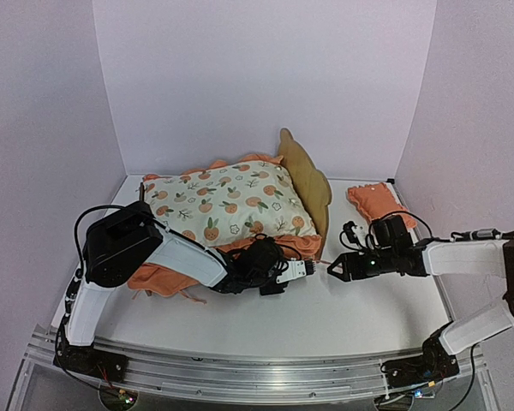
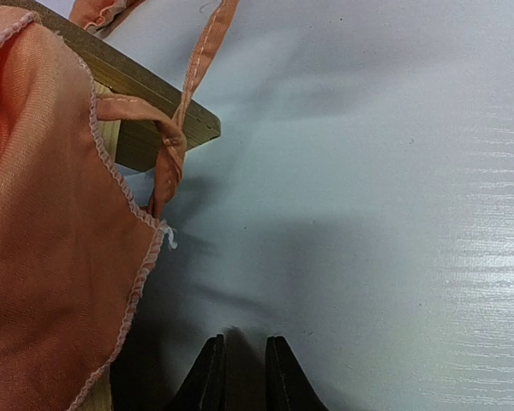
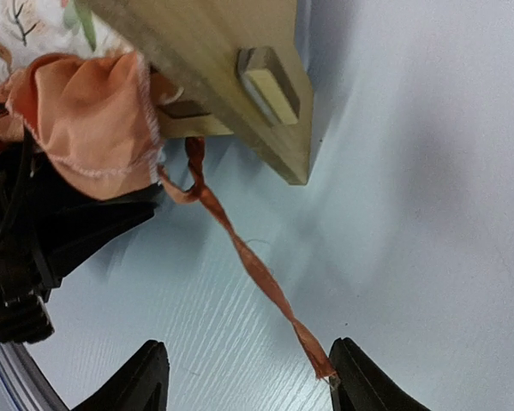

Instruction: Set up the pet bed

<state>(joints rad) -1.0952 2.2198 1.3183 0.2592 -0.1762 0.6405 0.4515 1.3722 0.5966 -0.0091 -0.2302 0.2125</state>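
Note:
The pet bed's plywood headboard (image 1: 307, 175) stands at the back centre, and the orange-print mattress pad (image 1: 227, 201) lies over the frame. A frame corner shows in the left wrist view (image 2: 146, 86) and the right wrist view (image 3: 231, 51). An orange tie strap (image 3: 257, 265) runs from the pad's ruffle (image 3: 94, 120) across the table, and its end touches my right fingertip. My right gripper (image 3: 248, 342) (image 1: 332, 270) is wide open around the strap end. My left gripper (image 2: 244, 342) (image 1: 311, 267) is empty, jaws a narrow gap apart, just right of the ruffle (image 2: 43, 214).
A small orange pillow (image 1: 373, 201) lies at the back right by the wall. White walls close in the left, back and right sides. The two grippers point at each other, close together, in front of the bed's near right corner. A metal rail (image 1: 240, 368) runs along the near edge.

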